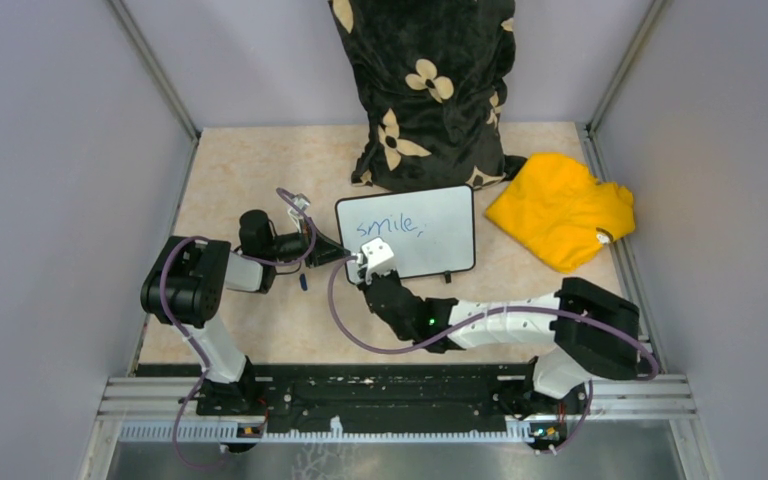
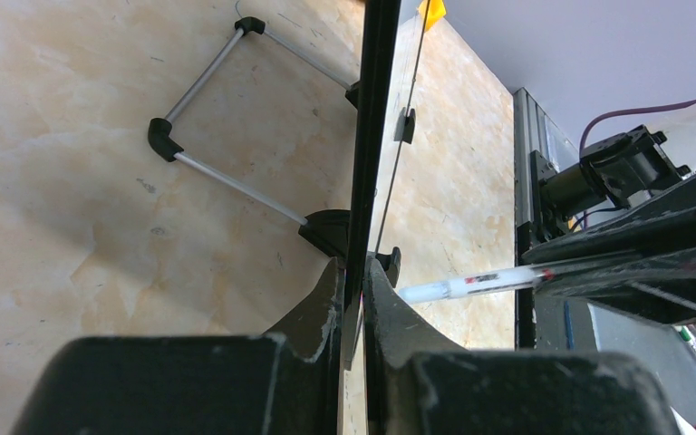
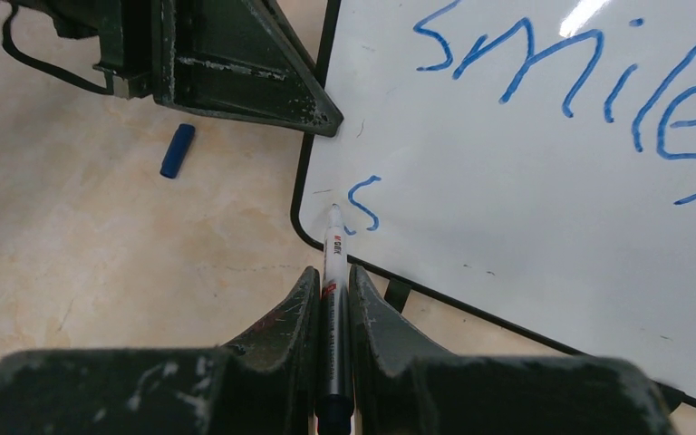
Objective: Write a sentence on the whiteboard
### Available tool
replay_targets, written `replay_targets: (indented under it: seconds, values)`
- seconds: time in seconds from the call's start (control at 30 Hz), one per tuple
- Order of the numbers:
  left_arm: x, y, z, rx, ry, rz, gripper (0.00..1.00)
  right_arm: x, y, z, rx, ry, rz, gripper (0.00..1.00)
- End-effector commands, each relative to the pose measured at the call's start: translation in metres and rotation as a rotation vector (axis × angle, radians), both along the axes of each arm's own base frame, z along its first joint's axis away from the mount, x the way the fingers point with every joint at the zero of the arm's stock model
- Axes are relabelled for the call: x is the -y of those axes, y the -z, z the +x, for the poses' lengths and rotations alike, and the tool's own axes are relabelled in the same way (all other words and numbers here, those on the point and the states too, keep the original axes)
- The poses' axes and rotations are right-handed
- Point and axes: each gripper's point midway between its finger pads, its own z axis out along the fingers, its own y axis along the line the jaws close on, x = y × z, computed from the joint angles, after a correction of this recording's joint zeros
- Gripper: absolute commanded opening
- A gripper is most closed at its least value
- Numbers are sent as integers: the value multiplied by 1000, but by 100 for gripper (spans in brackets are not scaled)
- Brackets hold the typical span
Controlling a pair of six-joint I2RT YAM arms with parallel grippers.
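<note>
The right gripper (image 3: pixel 331 276) clamps the marker (image 3: pixel 333 246), tip at the whiteboard (image 3: pixel 526 227) corner, the left gripper (image 2: pixel 355 268) pinching its frame; heavy pen pressure could shift the board and skew the sentence (image 3: pixel 562 77).

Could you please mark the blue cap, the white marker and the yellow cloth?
Small blue plastic cap (image 3: pixel 177 150): right wrist view, middle.
White marker (image 3: pixel 333 249): right wrist view, barrel.
Yellow cloth (image 1: pixel 558 208): top external view, centre.
</note>
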Motion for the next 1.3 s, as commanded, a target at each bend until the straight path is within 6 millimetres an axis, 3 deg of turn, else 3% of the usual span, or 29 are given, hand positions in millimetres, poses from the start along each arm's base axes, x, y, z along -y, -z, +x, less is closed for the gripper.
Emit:
replay_targets:
  seconds: [0.0, 0.2, 0.7, 1.27]
  values:
    - [4, 9, -1, -31, 8, 14, 0, 6, -49, 0, 46, 12, 133, 0]
    - [4, 9, -1, -33, 8, 14, 0, 22, -68, 9, 93, 68, 147, 0]
    - [4, 9, -1, -33, 8, 15, 0, 24, -52, 25, 71, 102, 124, 0]
    - [4, 9, -1, -36, 8, 15, 0, 34, -23, 23, 26, 124, 82, 0]
